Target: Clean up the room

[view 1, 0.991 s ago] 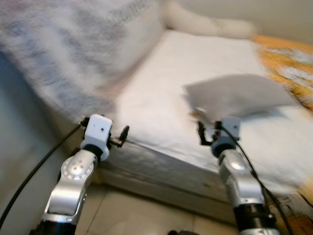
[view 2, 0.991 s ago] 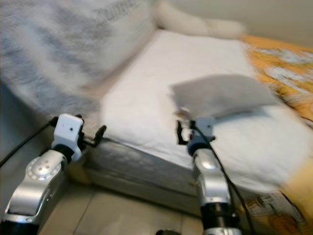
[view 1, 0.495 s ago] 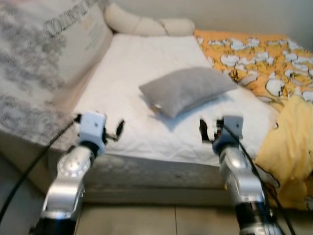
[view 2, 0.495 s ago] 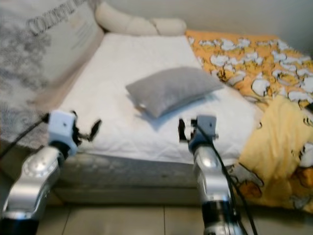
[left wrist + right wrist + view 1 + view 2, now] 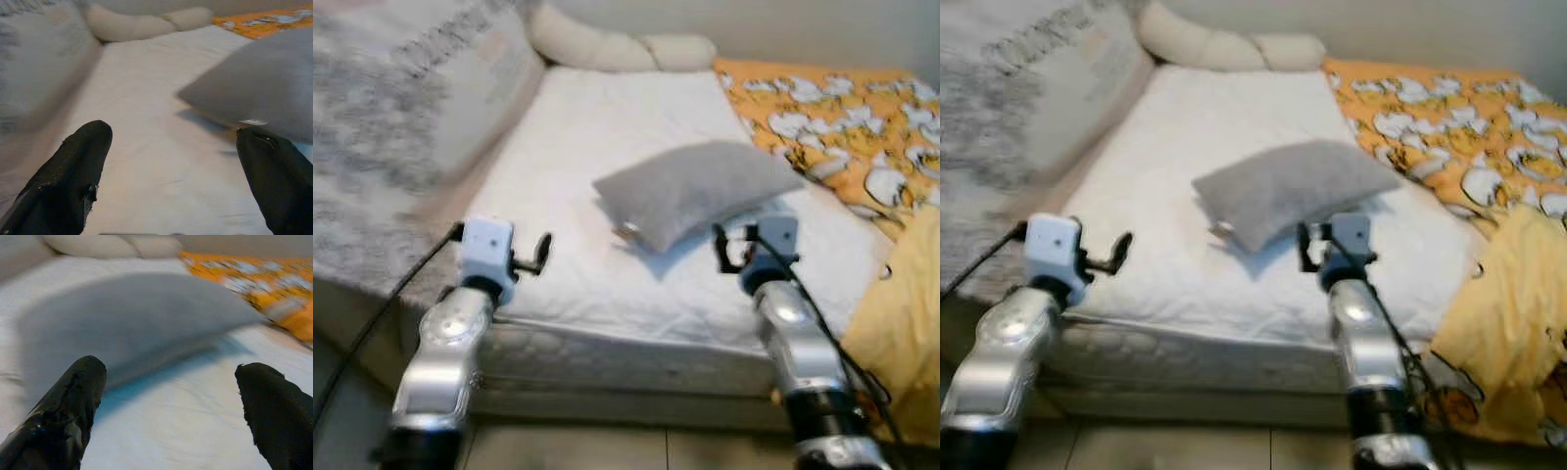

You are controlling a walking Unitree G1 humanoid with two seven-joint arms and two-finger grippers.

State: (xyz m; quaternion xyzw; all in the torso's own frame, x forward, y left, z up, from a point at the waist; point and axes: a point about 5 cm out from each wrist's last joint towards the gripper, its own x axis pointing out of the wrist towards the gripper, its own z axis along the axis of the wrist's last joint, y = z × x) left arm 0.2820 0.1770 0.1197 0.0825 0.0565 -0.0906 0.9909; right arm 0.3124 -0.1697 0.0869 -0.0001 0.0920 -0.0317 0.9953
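- White mattress (image 5: 597,176) spans mid-frame, with a grey pillow (image 5: 695,186) lying askew at its centre, probably the thing to tidy.
- Right gripper (image 5: 732,245) hovers just below the pillow, fingers spread, empty.
- Left gripper (image 5: 530,257), lower left, likewise spread.
- Orange quilt (image 5: 842,108) bunches upper right.
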